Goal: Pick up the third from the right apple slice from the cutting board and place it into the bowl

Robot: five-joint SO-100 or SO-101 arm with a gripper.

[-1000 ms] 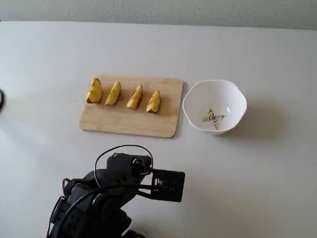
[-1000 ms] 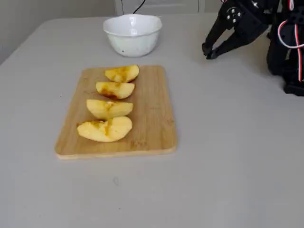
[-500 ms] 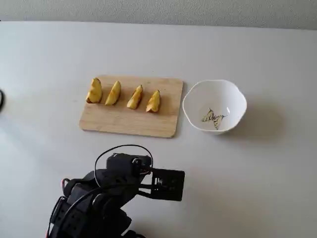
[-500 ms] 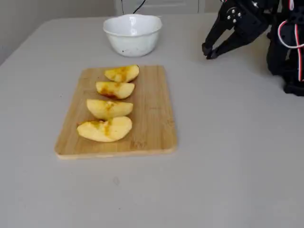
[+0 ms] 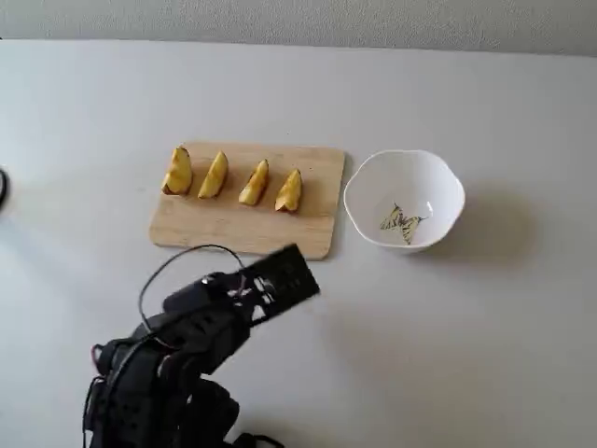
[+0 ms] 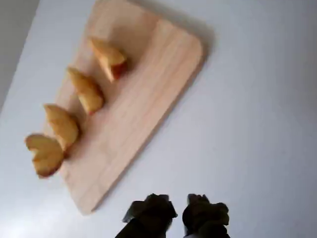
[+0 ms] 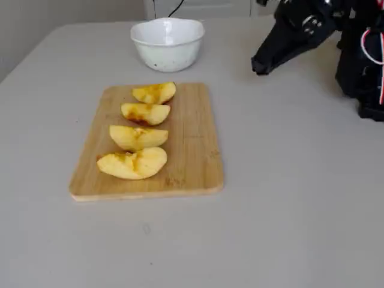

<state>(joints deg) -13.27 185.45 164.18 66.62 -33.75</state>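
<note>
The cutting board (image 5: 233, 229) holds a row of several apple wedges. The third from the right in a fixed view is the slim apple slice (image 5: 214, 175). It also shows in the wrist view (image 6: 62, 125) and in another fixed view (image 7: 138, 137). A chunkier wedge (image 5: 177, 171) lies at the row's left end. The white bowl (image 5: 448, 182) with a butterfly mark stands right of the board and is empty. My gripper (image 5: 297, 273) hovers over the table just in front of the board's near edge. Its jaws are together and empty, as the wrist view (image 6: 178, 210) shows.
My black arm and base (image 5: 159, 383) fill the lower left of a fixed view, with a cable loop (image 5: 173, 261) beside the board. A dark object (image 5: 3, 187) sits at the left table edge. A wall runs along the table's far side.
</note>
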